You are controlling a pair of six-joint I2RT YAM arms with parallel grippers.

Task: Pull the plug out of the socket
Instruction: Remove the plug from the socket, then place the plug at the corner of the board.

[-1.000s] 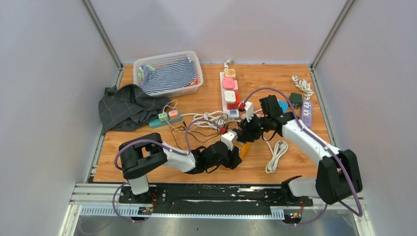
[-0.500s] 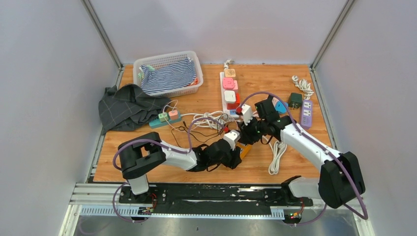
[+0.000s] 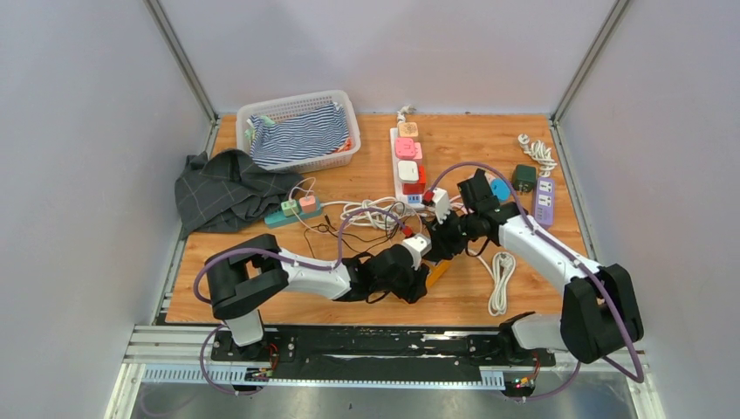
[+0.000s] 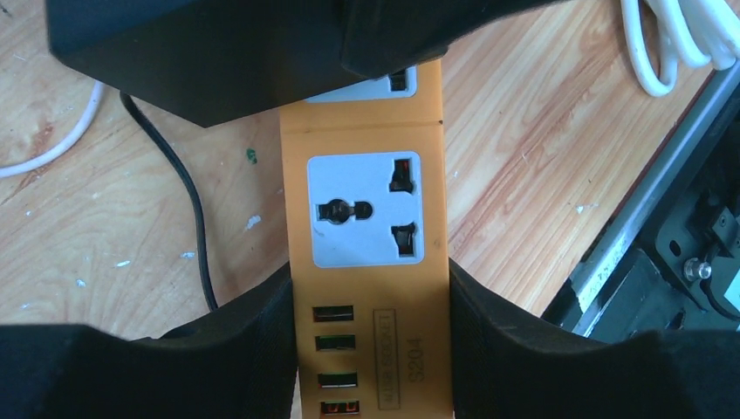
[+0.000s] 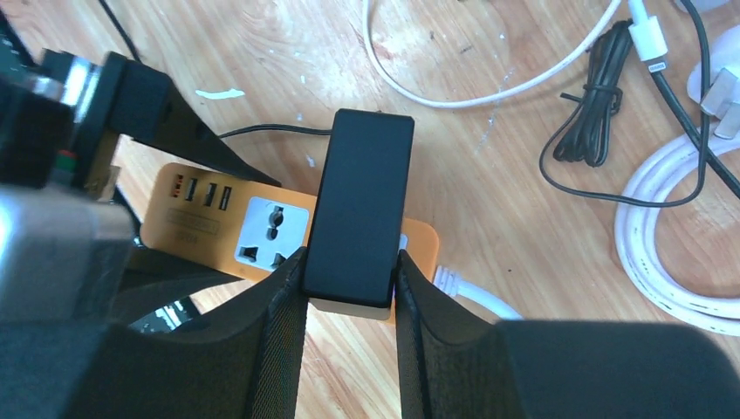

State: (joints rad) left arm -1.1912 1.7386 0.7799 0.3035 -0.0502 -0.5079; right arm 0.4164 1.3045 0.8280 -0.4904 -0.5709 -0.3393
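While I've got both wrist feeds up, quick rundown of where everything sits right now

The orange power strip lies flat on the wooden table, toward the near edge and right between my two arms. My left gripper is clamped across the strip's width at the end with the USB ports, one black finger pressed against each long side. Just past that grip there's one free outlet facing up.

The right gripper is pinching the black plug by its two long sides. The plug is a long black block sitting on the next outlet along, covering most of it, with only a sliver of white socket face peeking out under its near end. I honestly can't tell from either view whether the pins are fully seated or slightly lifted.

Around it: a coiled white cable lies on the wood to one side and a thin black cable bundle just beyond it, neither touching the strip.

From overhead I also see a white basket holding a striped cloth at the far left, a grey cloth just beside it, a long white power strip loaded with pink and red plugs, and a purple strip by the right wall
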